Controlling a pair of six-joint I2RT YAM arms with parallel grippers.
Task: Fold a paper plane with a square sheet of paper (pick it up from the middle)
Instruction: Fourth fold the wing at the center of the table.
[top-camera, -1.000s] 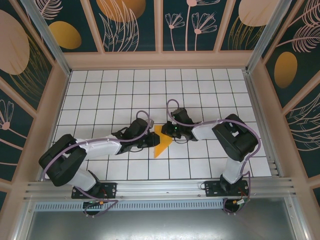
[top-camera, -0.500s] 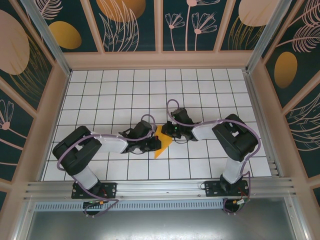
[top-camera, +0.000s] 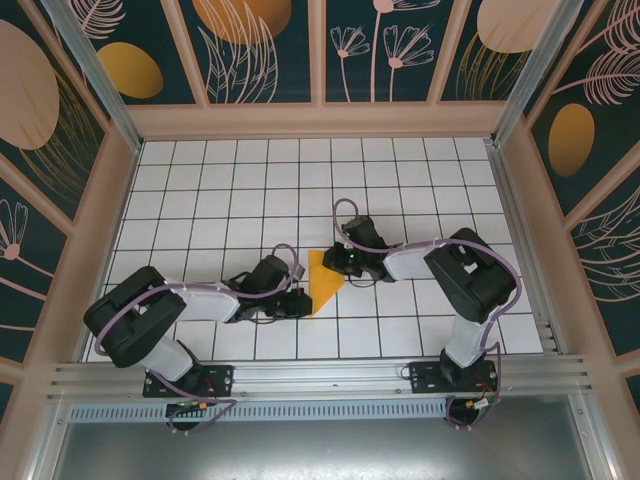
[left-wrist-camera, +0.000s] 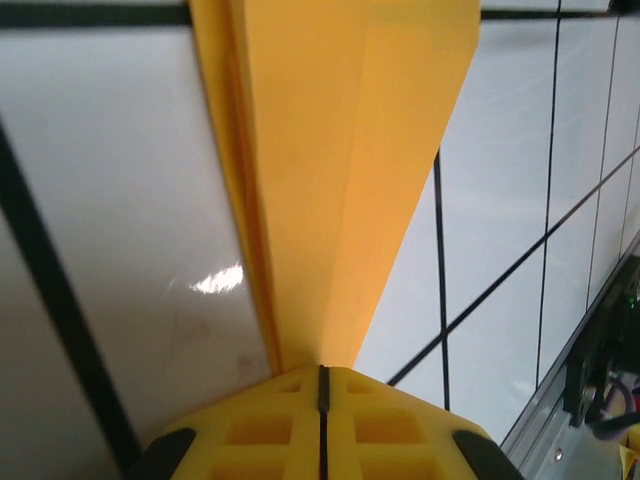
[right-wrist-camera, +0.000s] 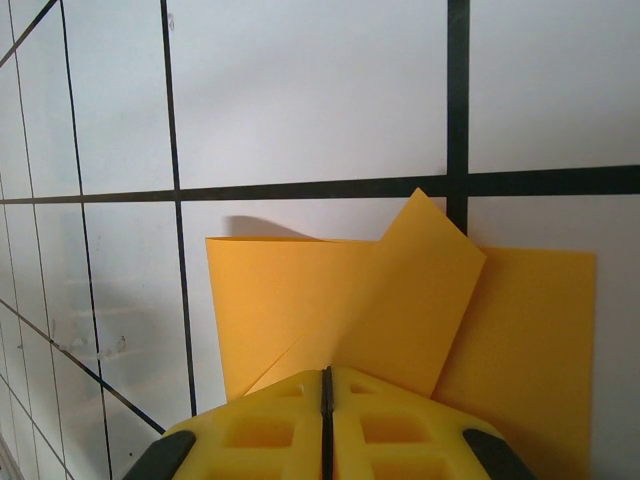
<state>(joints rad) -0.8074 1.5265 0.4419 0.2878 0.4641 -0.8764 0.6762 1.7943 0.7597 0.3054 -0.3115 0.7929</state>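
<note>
Paper sheet (top-camera: 322, 285) pinched by left fingers (left-wrist-camera: 255, 432) and right fingers (right-wrist-camera: 390, 432).

We see our right gripper (right-wrist-camera: 325, 378) closed on the far right part of the square sheet of paper (right-wrist-camera: 285, 300), one corner folded over, lying on the white gridded table (right-wrist-camera: 300, 90).

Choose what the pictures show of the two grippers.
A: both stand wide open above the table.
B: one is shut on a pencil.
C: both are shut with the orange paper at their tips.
C: each wrist view shows closed fingers, the left gripper and the right gripper alike, with the paper running in at the seam.
</note>
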